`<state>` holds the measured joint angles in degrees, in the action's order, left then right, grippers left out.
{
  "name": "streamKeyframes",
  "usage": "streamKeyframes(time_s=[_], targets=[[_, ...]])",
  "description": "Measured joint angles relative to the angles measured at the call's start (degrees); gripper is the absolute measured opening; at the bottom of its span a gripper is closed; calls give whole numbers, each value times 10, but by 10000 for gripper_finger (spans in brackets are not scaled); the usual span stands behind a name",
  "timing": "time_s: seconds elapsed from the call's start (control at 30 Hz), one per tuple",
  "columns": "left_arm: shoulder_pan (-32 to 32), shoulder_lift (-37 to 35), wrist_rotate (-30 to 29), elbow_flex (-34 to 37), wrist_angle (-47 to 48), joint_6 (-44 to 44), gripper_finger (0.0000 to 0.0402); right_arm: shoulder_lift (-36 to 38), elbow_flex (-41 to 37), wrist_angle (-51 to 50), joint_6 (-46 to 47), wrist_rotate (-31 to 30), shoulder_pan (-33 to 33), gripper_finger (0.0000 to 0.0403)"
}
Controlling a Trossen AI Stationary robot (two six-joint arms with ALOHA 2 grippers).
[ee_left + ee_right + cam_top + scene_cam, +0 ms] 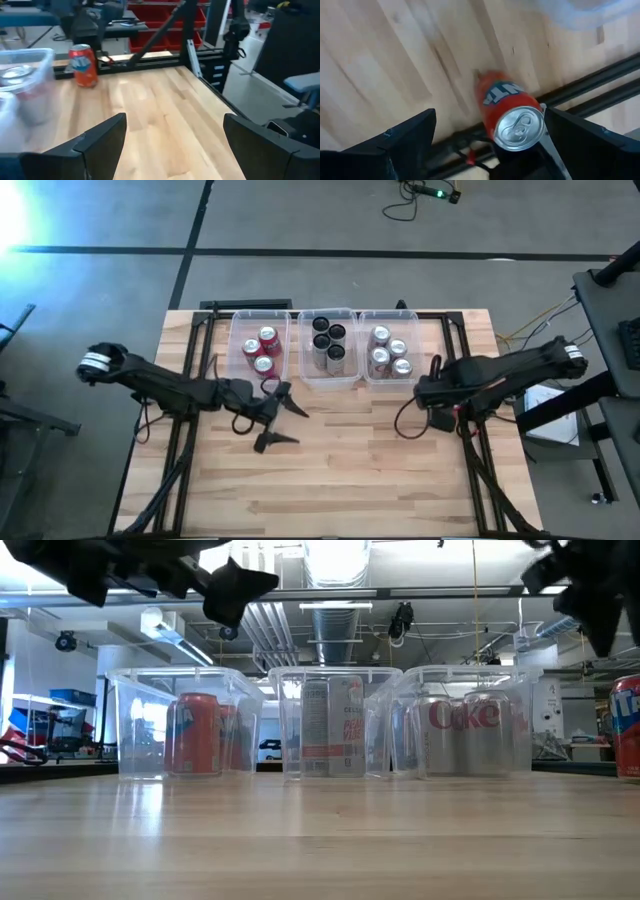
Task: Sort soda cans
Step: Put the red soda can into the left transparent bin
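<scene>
Our right hand [490,145] hangs wide open and empty above the orange soda can [509,116] at the desk [395,60] edge; descending off-centre, we risk toppling it off.

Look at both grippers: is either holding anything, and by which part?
Nothing is held. The left gripper is open over bare table; the right gripper is open above an orange can, not touching it.
</scene>
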<state>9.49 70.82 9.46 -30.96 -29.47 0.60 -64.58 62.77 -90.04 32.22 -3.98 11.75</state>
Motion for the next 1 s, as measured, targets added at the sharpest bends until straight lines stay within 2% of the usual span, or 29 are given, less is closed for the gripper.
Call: streamKeyframes(time_s=[0.17,0.37,0.77,1.0], targets=[[24,35,-8,0,-47,0,318,3,-47,1,-37,26,-5,368],[39,48,-83,0,-55,-3,318,11,-76,1,-43,34,-24,368],[45,43,-90,0,-61,14,317,8,-109,2,-64,18,-114,368],[51,43,-91,0,-61,28,317,9,-95,1,-66,38,-120,368]])
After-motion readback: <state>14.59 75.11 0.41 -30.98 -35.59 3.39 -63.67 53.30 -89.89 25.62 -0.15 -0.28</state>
